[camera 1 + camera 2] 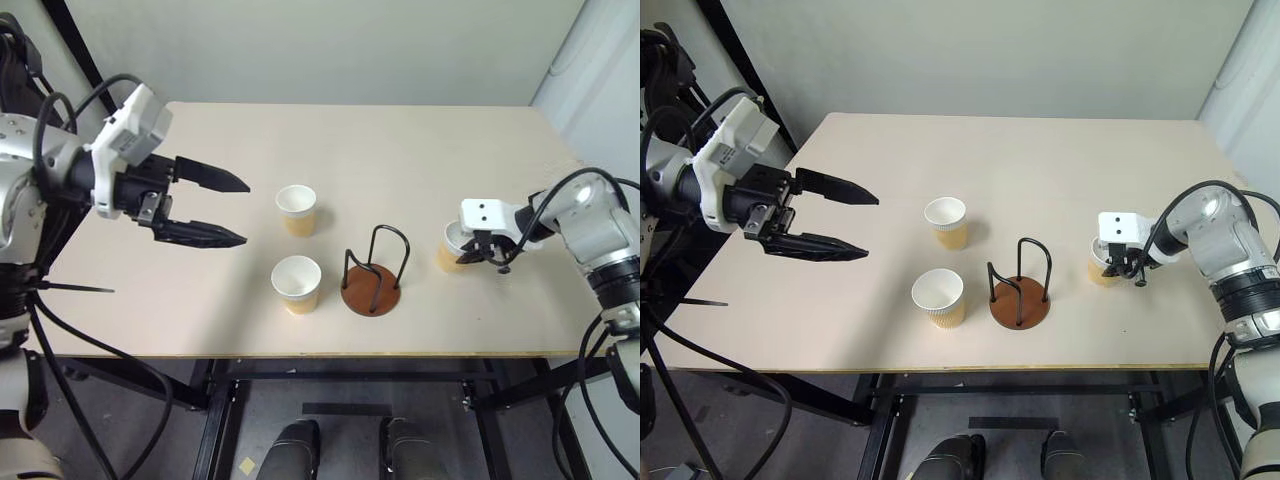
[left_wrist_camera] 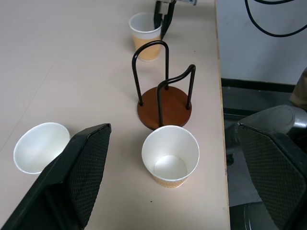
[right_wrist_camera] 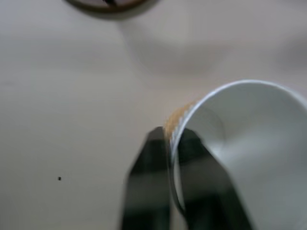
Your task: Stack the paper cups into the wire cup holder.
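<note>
Right wrist view: my right gripper (image 3: 173,143) is pinched on the wall of a cup (image 1: 452,250) — table's right side. Holder (image 1: 372,272) stands mid-table, 2 cups (image 1: 297,283) just left. Left gripper (image 1: 232,208) hangs wide open, empty.

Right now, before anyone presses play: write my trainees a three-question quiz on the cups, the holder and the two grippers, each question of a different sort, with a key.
1. True or false: a cup already sits inside the wire cup holder.
2. Multiple choice: the right gripper is
A. open above the table
B. pinching the wall of a paper cup, one finger inside and one outside
C. clamped on a wire loop
3. Fill in: the left gripper hovers with its fingers ____, holding nothing.

Key
1. False: the holder is empty; all three cups stand on the table.
2. B
3. open
</note>
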{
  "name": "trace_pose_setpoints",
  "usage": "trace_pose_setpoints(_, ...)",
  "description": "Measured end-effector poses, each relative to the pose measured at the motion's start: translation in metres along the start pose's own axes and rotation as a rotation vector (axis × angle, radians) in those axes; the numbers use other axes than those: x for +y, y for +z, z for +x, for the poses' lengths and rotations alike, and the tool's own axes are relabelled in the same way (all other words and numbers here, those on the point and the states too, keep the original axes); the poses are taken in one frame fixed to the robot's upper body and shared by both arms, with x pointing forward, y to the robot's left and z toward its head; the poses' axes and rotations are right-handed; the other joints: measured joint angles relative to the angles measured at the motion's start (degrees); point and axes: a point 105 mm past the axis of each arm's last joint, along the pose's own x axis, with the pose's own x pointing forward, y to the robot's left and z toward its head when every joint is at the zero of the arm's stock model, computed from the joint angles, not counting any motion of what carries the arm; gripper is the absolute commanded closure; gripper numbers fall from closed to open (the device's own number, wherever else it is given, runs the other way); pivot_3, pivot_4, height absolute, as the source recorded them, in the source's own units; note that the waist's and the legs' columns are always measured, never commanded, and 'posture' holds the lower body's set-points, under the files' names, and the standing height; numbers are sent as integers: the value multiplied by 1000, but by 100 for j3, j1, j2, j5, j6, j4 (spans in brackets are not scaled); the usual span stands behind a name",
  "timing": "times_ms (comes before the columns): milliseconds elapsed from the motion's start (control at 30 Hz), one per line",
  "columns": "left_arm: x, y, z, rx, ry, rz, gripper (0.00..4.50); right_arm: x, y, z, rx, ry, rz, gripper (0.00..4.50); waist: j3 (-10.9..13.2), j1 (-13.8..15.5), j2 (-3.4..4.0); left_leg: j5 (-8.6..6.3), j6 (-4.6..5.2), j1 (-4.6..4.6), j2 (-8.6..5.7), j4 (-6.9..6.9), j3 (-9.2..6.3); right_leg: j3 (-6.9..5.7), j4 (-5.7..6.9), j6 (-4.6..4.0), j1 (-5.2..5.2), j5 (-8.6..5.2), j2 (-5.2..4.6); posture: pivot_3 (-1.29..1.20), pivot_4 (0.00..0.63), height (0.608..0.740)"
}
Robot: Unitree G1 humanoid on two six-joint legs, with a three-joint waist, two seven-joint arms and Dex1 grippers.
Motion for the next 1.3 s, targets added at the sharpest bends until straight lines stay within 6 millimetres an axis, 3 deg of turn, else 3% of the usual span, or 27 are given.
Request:
trace_pose_setpoints(233,4,-3,-6,7,29,-5,0,2,31,-49,-107,-52,3,4445,1,0,2,-1,-2,-7,-2,-6,1,0,-2,-9,-7,-7,-1,0,150,740)
trace_pose_setpoints(367,4,-3,-7,10,31,2,0,5,85,-93,-211,-114,-114,4445,1,-9,1,1,-6,1,-2,-30,1,0,-1,-18,-10,-20,1,0,150,740)
trace_pose_setpoints(467,4,-4,-6,16,23,2,0,20,121,-106,-271,-94,-230,4445,-1,-22,-2,-2,-11,10,0,-42,-1,-4,1,-23,-8,-36,5,0,150,740)
trace_pose_setpoints(600,2,-4,-6,29,17,17,0,38,140,-90,-296,11,-303,4445,-1,-22,-1,-4,-12,4,-1,-42,-2,-5,1,-23,-12,-43,4,0,150,740)
trace_pose_setpoints(733,2,-4,-5,31,10,21,0,44,149,-74,-292,60,-366,4445,-1,-21,-1,-3,-10,-1,0,-41,-6,-13,3,-22,-16,-44,4,0,150,740)
trace_pose_setpoints(933,0,-3,-5,37,7,25,0,32,140,-58,-229,45,-407,4445,-1,-17,-1,0,-9,-5,2,-33,-18,-46,8,-29,-14,-40,-3,0,150,740)
trace_pose_setpoints(1300,-1,-6,-5,40,5,5,0,40,138,-44,-229,87,-458,4445,-1,-18,-1,9,-22,-5,10,-32,-35,-73,10,-33,-4,-38,-4,0,150,740)
